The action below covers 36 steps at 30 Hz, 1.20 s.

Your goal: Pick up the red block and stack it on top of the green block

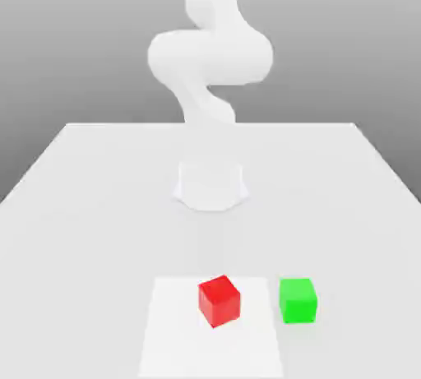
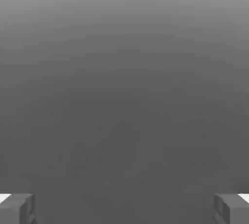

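Observation:
A small red block (image 1: 219, 300) rests on the white table, turned a little on its base, on a slightly brighter square patch near the front. Just to its right in the exterior view sits the green block (image 1: 298, 300), a short gap away and squared to the table edge. In the hand view my gripper (image 2: 124, 208) is open, its two grey fingertips (image 2: 18, 208) standing far apart with nothing between them and plain grey background ahead. The arm's white links (image 1: 210, 57) rise behind the blocks, well above the table.
The arm's round white base (image 1: 211, 185) sits on the table (image 1: 82, 205) behind the blocks. The brighter square patch (image 1: 177, 328) lies flat under the red block. The table's edges run along both sides and the back.

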Available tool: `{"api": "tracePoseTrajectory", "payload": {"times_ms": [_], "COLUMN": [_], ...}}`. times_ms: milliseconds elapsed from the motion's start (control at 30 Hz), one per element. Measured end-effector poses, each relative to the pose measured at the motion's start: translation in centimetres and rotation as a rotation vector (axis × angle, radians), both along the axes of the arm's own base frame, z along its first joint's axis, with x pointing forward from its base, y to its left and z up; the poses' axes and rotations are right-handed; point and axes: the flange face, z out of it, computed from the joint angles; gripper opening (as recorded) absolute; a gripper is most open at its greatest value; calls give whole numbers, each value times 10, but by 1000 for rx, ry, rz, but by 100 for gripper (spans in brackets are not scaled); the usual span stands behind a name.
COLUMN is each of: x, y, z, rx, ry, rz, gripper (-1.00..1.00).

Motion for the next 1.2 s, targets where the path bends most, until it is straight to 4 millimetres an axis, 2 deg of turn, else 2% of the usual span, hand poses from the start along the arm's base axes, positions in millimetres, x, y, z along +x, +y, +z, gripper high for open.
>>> {"api": "tracePoseTrajectory", "payload": {"times_ms": [133,200,300,367,467,567,633,967,1000,1200], "x": [45,58,67,66,53,30,13,7,6,5], "y": [6,5,2,-1,-3,0,6,6,5,5], "z": [-99,-149,-224,-274,-346,-406,-439,-508,-515,-518], "rx": [-108,-145,-180,-190,-184,-155,-129,-114,-115,-115], "ry": [162,242,361,440,553,647,694,711,713,715], "rz": [49,81,138,184,264,351,410,427,428,428], "gripper": [0,0,0,0,0,0,0,0,-100,-100]}}
